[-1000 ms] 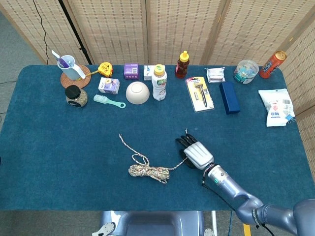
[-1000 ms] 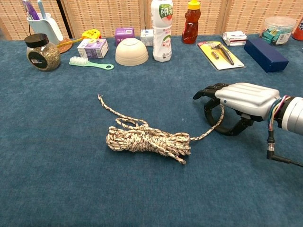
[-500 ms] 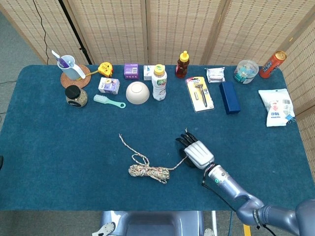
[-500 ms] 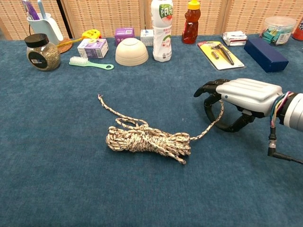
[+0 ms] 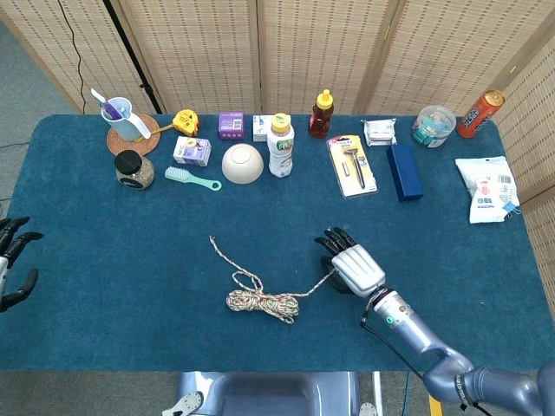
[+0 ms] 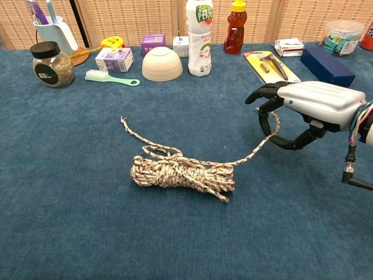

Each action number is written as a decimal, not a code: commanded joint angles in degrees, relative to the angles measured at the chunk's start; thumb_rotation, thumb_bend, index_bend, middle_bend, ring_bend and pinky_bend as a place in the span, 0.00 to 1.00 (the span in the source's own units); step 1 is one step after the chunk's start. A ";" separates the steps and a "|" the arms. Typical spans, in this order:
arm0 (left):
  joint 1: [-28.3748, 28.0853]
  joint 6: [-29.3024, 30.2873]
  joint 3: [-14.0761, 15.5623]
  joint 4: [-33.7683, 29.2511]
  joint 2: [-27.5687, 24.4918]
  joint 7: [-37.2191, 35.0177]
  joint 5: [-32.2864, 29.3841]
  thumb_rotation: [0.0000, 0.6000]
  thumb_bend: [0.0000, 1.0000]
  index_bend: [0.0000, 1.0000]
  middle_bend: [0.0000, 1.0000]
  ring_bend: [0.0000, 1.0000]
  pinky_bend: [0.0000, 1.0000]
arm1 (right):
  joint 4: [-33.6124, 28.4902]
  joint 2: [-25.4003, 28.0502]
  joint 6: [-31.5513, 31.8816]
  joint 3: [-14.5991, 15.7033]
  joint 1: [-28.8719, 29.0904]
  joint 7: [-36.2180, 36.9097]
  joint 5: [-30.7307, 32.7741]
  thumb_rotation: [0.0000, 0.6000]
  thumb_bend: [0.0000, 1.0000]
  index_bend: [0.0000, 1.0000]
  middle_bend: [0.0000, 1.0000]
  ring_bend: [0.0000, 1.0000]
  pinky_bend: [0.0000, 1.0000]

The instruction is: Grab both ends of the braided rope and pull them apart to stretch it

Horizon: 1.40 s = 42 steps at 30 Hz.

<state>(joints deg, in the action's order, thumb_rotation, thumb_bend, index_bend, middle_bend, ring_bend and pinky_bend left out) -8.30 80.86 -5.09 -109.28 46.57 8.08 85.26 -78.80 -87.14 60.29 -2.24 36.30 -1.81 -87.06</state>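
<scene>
A braided rope [image 6: 182,172] lies bundled mid-table, also seen as the rope [image 5: 260,302] in the head view. One loose end [image 6: 124,121] trails toward the far left. The other strand runs right and rises off the cloth to my right hand [image 6: 309,108], which grips it between curled fingers and thumb; the same right hand [image 5: 355,266] shows in the head view. My left hand [image 5: 10,260] shows at the far left edge of the head view, off the table, fingers spread, holding nothing.
Along the far edge stand a jar [image 6: 52,64], brush [image 6: 111,77], bowl [image 6: 162,64], white bottle [image 6: 199,36], honey bottle [image 6: 235,26], razor pack [image 6: 273,67] and blue box [image 6: 326,67]. A white packet [image 5: 488,187] lies at the right.
My right hand has lifted with the rope end, drawing that strand taut off the cloth. My left hand has come into the head view at the left edge.
</scene>
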 commanded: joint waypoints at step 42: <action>-33.81 -33.50 -2.70 26.13 32.71 2.55 -0.63 1.00 0.37 0.47 0.17 0.09 0.00 | -3.40 2.07 1.54 -0.79 -3.28 -0.98 2.28 1.00 0.50 0.61 0.15 0.00 0.00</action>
<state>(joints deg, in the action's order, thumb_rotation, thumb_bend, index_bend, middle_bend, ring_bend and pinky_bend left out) -41.43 48.11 -7.88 -83.91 77.99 10.28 85.48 -82.39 -85.07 61.93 -3.02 33.06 -3.00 -84.89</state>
